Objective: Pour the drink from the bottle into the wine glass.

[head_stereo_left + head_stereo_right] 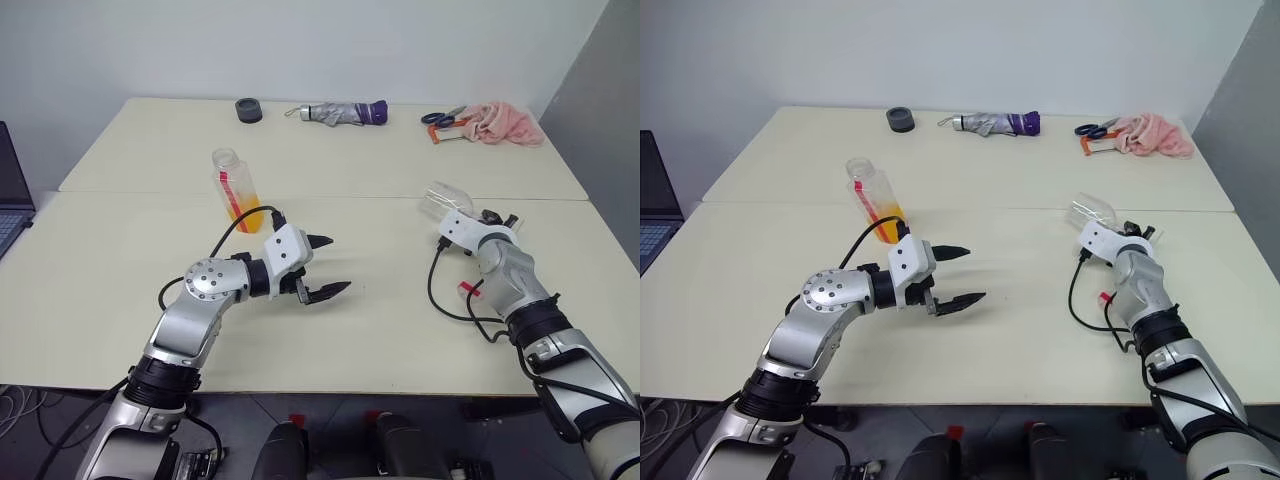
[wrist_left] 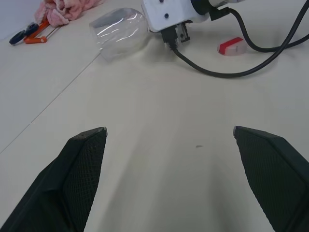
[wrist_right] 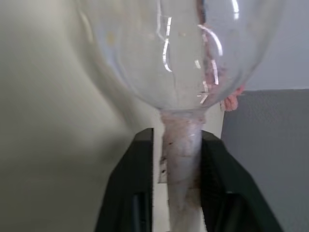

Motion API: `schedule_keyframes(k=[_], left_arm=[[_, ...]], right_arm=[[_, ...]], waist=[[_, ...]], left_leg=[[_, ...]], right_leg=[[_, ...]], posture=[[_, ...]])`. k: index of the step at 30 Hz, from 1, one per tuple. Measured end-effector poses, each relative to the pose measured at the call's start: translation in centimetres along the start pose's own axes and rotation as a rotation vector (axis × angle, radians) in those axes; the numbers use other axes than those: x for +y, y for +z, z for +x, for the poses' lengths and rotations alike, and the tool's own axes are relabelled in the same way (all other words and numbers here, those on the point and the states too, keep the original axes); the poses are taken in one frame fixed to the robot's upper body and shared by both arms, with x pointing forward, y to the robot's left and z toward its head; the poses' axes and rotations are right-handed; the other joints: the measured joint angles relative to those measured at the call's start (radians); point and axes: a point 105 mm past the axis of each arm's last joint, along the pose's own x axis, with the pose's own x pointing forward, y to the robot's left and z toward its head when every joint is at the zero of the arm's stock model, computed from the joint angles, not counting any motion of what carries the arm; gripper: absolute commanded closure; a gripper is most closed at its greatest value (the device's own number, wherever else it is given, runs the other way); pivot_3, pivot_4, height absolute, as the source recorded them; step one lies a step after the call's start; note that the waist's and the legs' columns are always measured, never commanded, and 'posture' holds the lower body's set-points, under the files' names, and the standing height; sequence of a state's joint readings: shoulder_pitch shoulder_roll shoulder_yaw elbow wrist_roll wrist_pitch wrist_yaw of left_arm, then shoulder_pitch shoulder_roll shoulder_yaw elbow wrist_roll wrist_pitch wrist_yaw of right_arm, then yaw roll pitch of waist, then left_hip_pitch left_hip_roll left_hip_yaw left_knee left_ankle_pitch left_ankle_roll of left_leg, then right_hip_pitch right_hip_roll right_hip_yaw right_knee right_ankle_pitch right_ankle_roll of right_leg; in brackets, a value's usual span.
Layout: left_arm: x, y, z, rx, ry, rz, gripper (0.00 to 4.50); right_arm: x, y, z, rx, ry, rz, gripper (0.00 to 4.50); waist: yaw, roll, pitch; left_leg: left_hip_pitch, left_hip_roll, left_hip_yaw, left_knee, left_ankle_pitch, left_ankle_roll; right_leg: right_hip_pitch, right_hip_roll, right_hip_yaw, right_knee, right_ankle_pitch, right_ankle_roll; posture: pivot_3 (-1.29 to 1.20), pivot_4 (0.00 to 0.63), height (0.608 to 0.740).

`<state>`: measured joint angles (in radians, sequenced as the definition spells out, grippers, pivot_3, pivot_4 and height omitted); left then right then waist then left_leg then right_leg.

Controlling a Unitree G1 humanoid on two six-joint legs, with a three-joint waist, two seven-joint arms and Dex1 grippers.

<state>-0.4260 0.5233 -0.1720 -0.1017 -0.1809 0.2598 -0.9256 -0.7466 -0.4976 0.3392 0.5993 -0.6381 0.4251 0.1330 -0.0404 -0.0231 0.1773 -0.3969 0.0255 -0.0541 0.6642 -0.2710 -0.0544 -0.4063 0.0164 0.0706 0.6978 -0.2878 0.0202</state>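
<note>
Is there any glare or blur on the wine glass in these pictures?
Right wrist view: bright streaks of glare on the wine glass bowl, its stem soft and hazy between the right hand fingers. Left wrist view: pale reflections streak the bowl.

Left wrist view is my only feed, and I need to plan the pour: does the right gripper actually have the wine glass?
Observer: Not yet. The right wrist view shows the right gripper with both fingers closing on the stem of the wine glass.
Operator: Where is the bottle? It's not on my feed.
Observer: The bottle stands upright on the table, just beyond your left gripper.
Operator: Is its cap on?
Observer: No cap on its neck; a small red-and-white cap lies on the table beside the right arm.
Operator: Does it have drink left?
Observer: Orange drink fills the bottle's lower part.
</note>
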Motion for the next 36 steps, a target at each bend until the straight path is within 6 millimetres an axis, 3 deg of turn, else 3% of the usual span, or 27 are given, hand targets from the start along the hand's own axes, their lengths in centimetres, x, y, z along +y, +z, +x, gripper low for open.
schedule_keyframes(k=[1, 5, 9, 11, 16, 20, 23, 28, 36], left_arm=[[0.0, 0.0, 0.0, 0.001, 0.002, 0.002, 0.0], [0.3, -0.5, 0.0, 0.013, 0.026, -0.011, 0.0], [0.3, -1.5, -0.5, 0.036, 0.062, -0.065, 0.0], [0.5, -2.1, -1.0, 0.046, 0.093, -0.114, 0.0], [1.6, -2.1, -2.4, 0.04, 0.171, -0.197, 0.0], [2.2, -2.3, -3.3, 0.052, 0.206, -0.221, 0.0], [2.3, -2.5, -3.7, 0.064, 0.214, -0.236, 0.0], [2.0, -2.3, -4.2, 0.058, 0.193, -0.243, 0.0], [0.8, -2.9, -5.0, 0.078, 0.108, -0.276, 0.0]], right_arm=[[0.0, 0.1, 0.0, -0.004, 0.0, 0.0, 4.31], [-0.2, 1.1, -0.4, -0.047, 0.012, 0.023, 4.33], [-1.1, 3.6, -1.4, -0.149, 0.012, 0.156, 4.33], [-1.5, 5.5, -2.1, -0.217, 0.028, 0.33, 4.33], [-0.7, 12.6, -4.3, -0.507, 0.213, 0.926, 4.33], [-1.2, 15.9, -4.6, -0.651, 0.25, 1.202, 4.33], [-0.3, 17.5, -4.5, -0.704, 0.292, 1.26, 4.33], [4.5, 18.5, -5.3, -0.71, 0.412, 1.23, 4.33], [6.1, 18.0, -7.6, -0.802, 0.432, 1.17, 4.33]], waist=[[0.0, 0.0, 0.0], [-0.006, 0.0, 0.0], [-0.015, 0.0, 0.0], [-0.018, 0.0, 0.0], [-0.018, 0.001, 0.0], [-0.017, 0.001, 0.0], [-0.015, 0.001, 0.0], [-0.016, 0.001, 0.001], [-0.017, 0.001, 0.0]], left_leg=[[0.0, 0.0, 0.0, 0.0, 0.0, 0.0], [0.0, 0.0, 0.0, 0.0, 0.0, 0.0], [0.0, 0.001, 0.0, -0.001, 0.0, 0.0], [0.0, 0.002, 0.0, -0.001, 0.0, 0.0], [0.0, 0.002, -0.003, -0.001, 0.0, 0.0], [0.0, 0.002, -0.002, -0.001, 0.0, 0.0], [0.0, 0.001, -0.002, -0.001, 0.0, 0.0], [-0.001, 0.002, -0.002, -0.002, 0.0, 0.0], [0.001, 0.003, -0.002, -0.002, 0.0, 0.0]], right_leg=[[0.0, 0.0, 0.0, 0.0, 0.0, 0.0], [0.0, 0.0, 0.0, 0.0, 0.0, 0.0], [-0.001, 0.0, 0.0, 0.0, 0.0, 0.0], [-0.001, 0.0, 0.0, 0.0, 0.0, 0.0], [-0.001, 0.0, -0.002, 0.001, 0.0, 0.0], [-0.001, -0.001, -0.001, 0.001, 0.0, 0.0], [0.0, -0.002, -0.001, 0.0, 0.0, 0.0], [-0.001, -0.002, -0.001, 0.0, 0.0, 0.0], [0.0, -0.001, -0.001, 0.001, 0.0, 0.0]], posture=[[0.0, 0.15, 0.74], [0.0, 0.15, 0.74], [0.0, 0.15, 0.74], [0.0, 0.15, 0.74], [0.0, 0.15, 0.74], [0.0, 0.15, 0.74], [0.0, 0.15, 0.74], [0.0, 0.15, 0.74], [0.0, 0.15, 0.74]])
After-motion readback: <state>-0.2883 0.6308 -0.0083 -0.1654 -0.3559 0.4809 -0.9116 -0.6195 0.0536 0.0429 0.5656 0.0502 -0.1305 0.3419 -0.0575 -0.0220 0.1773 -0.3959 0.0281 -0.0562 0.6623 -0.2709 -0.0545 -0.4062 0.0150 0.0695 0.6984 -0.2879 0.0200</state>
